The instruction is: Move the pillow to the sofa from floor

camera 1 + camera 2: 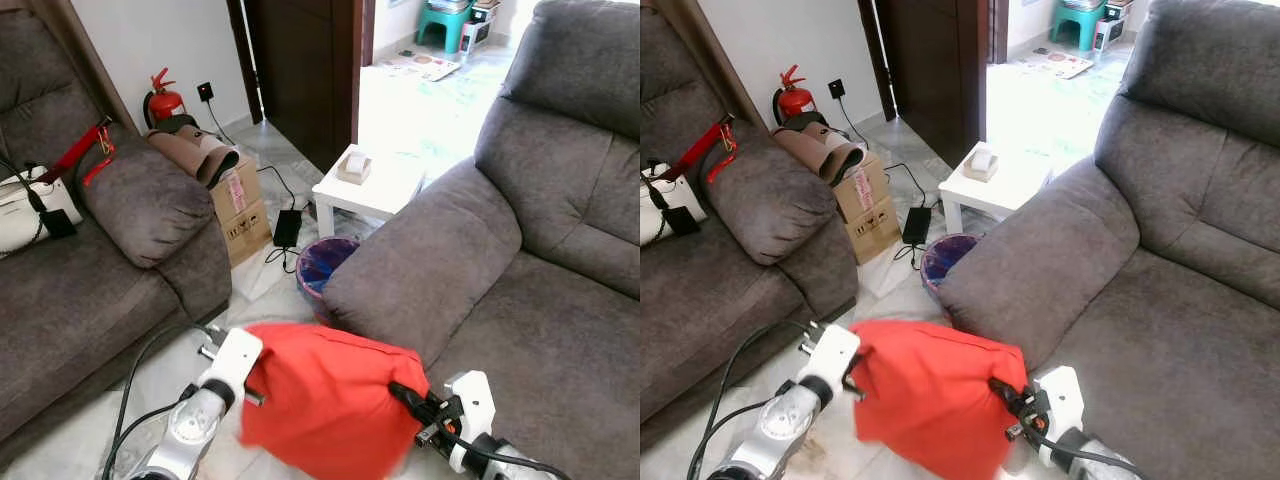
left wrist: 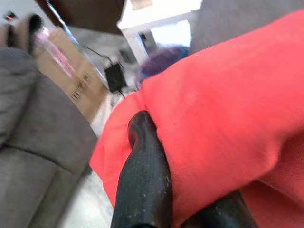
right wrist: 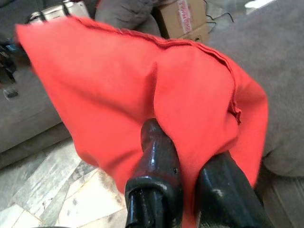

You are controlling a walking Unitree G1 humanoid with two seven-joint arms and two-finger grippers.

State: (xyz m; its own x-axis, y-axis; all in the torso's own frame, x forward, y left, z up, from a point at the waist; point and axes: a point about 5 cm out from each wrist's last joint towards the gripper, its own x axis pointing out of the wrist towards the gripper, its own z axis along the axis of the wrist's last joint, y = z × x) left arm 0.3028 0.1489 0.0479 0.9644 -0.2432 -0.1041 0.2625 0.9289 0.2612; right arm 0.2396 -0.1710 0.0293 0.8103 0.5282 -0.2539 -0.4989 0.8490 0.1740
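Observation:
A red pillow [image 1: 325, 400] hangs between my two arms, off the floor, just in front of the grey sofa's armrest [image 1: 420, 260]. My left gripper [image 2: 164, 190] is shut on the pillow's left edge, its black fingers [image 2: 142, 175] pinching the red cloth. At the pillow's right corner, my right gripper [image 3: 183, 156] is shut on the fabric, which bunches between its fingers [image 3: 156, 152]. The sofa seat [image 1: 545, 350] lies to the right of the pillow.
A second grey sofa [image 1: 90, 270] stands on the left with a cardboard box [image 1: 240, 205] beside it. A blue bin [image 1: 320, 265] and a white side table [image 1: 370, 185] sit between the sofas. Black cables [image 1: 140, 370] trail over the tiled floor.

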